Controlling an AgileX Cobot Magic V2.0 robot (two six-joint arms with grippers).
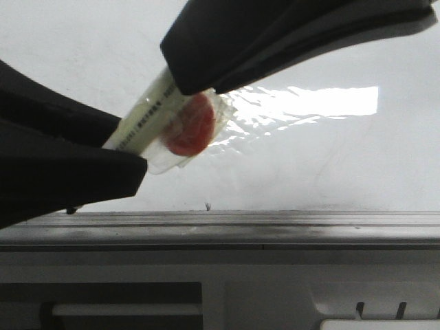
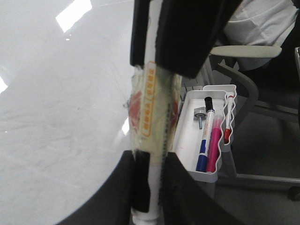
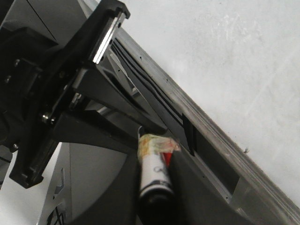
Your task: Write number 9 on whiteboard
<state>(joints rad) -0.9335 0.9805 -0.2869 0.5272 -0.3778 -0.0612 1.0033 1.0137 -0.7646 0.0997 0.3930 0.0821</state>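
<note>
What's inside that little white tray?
The white tray holds a blue-ended marker, a pink marker, a red-tipped pen and a small bolt. The left gripper covers its near edge.

On my left wrist feed I see a white tray holding a blue pen, a pink marker and a bolt. Beyond it stands a chair with a pale armrest on a grey floor. Bright ceiling light glares off glossy surfaces.

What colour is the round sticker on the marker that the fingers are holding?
Red, under clear tape on the pale marker; sticker shows best in the front view.
</note>
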